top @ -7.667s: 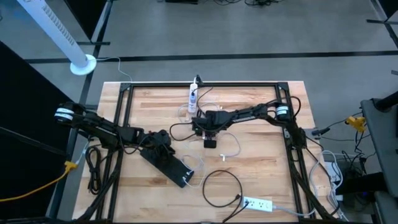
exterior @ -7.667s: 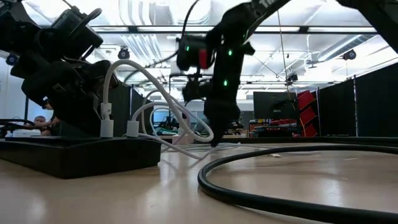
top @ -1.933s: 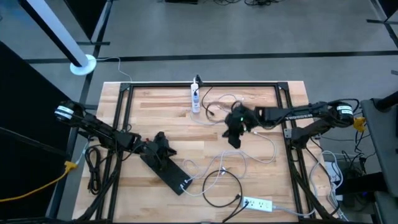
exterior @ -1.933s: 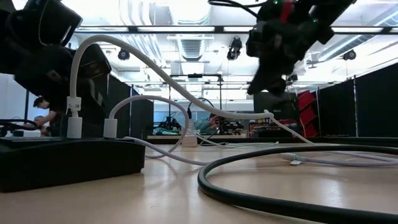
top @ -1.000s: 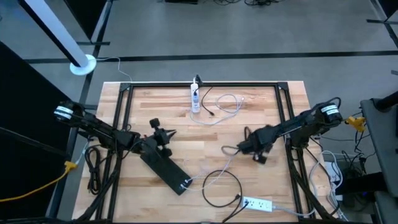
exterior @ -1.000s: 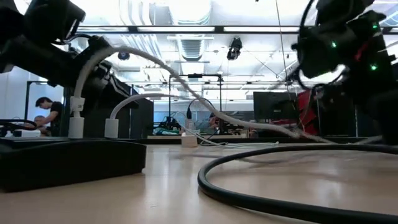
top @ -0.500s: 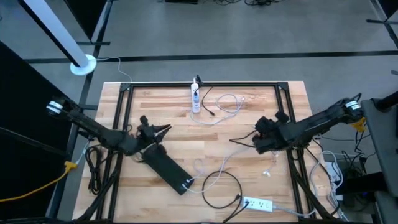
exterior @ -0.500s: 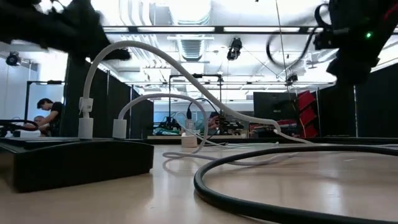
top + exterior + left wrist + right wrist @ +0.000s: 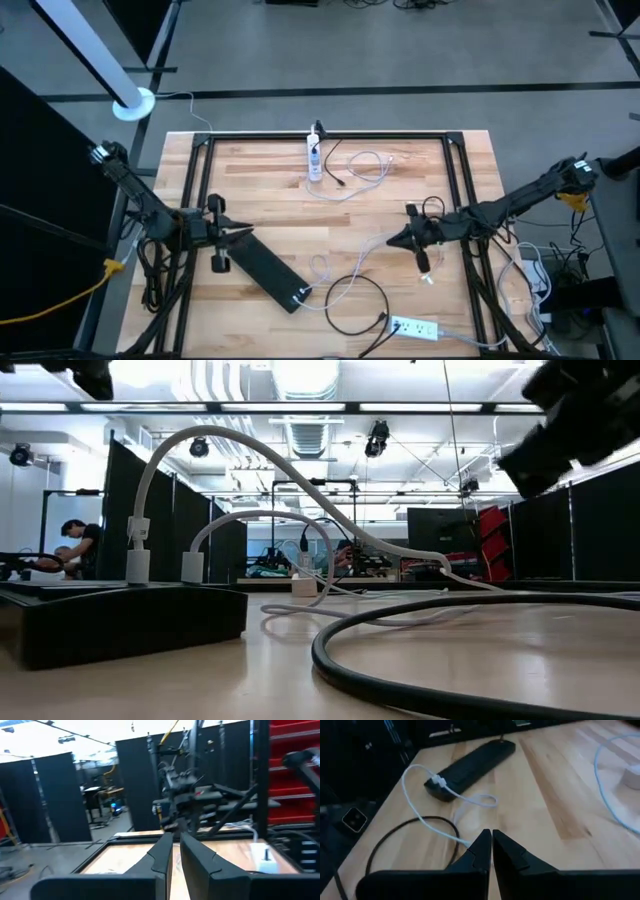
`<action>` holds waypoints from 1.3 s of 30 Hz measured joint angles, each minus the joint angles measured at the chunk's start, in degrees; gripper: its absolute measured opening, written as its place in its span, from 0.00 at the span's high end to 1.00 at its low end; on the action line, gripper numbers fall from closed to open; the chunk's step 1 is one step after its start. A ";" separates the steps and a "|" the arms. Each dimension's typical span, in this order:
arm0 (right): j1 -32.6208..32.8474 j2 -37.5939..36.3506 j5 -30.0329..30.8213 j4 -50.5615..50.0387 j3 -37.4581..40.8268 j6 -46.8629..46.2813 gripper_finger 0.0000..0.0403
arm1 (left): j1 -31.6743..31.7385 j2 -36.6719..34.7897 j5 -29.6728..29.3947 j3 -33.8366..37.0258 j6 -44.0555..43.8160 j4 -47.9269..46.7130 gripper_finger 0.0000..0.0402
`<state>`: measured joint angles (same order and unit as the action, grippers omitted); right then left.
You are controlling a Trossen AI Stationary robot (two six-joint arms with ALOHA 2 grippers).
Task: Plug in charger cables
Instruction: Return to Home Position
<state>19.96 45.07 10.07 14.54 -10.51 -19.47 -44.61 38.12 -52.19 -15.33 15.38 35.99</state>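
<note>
A black power strip [image 9: 265, 268] lies slantwise at the table's left middle. Two white charger cables are plugged into its near end [image 9: 135, 565]; they arch up and run across the wood [image 9: 345, 265] toward the right. My left gripper [image 9: 250, 234] is shut and hovers at the strip's far end, pointing right, holding nothing [image 9: 176, 845]. My right gripper [image 9: 390, 241] is shut and empty, raised above the table, pointing left at the white cable's loose end [image 9: 467, 841]. A black cable [image 9: 355, 300] lies in a loop at the near middle.
A white power strip [image 9: 313, 158] with a looped white cable [image 9: 362, 168] sits at the far middle. Another white strip [image 9: 414, 326] lies at the near right edge. A black frame [image 9: 455, 190] rims the table. Bare wood lies between the grippers.
My left gripper has risen off the black strip, drawn back toward the table's left edge and shut. My right arm has pulled back toward the right edge and lifted. The white cable, earlier drawn out toward the right gripper, now arches slack and rests on the table.
</note>
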 joint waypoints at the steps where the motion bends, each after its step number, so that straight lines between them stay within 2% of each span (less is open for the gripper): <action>1: 0.01 -0.11 -1.17 1.15 1.56 -1.34 1.00 | -0.10 -0.01 0.68 0.02 0.00 -0.08 0.94; 4: 0.05 0.15 -4.22 5.93 5.68 -4.60 1.00 | 0.59 1.09 5.79 0.14 0.27 0.10 0.94; 7: 0.05 0.76 -3.70 9.06 8.79 -6.68 1.00 | 2.59 2.76 10.89 0.57 0.43 0.77 0.94; 11: 0.03 0.89 -1.93 9.74 9.98 -6.66 1.00 | 7.36 5.71 11.57 0.59 -1.68 4.94 0.94; 13: 0.05 0.84 -1.97 10.69 9.98 -4.92 1.00 | 10.49 7.39 13.16 0.61 -3.21 6.59 0.94; 18: 0.03 0.66 -2.65 12.14 9.98 3.85 1.00 | 19.99 12.18 22.87 0.65 -5.79 11.75 0.94; 23: -0.21 -1.10 -3.22 14.75 9.98 9.98 1.00 | 28.48 14.00 23.18 0.12 -5.53 21.15 0.94; 26: -1.22 -3.92 -6.95 14.52 9.96 11.97 1.00 | 31.79 12.58 23.17 0.08 -4.87 23.09 0.94; 28: -2.02 -6.18 -9.00 13.27 9.96 12.54 1.00 | 32.83 11.02 23.07 0.08 -4.79 22.27 0.94; 33: -4.25 -13.03 -9.03 7.19 9.96 14.30 1.00 | 32.09 5.24 22.81 0.08 -5.47 15.51 0.94; 39: -7.56 -21.24 -8.87 1.90 9.96 17.76 1.00 | 28.26 -6.68 22.81 0.07 -7.70 -3.20 0.94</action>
<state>12.40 23.83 1.20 16.44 -0.56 -1.71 -16.35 31.44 -29.39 -15.25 7.68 32.79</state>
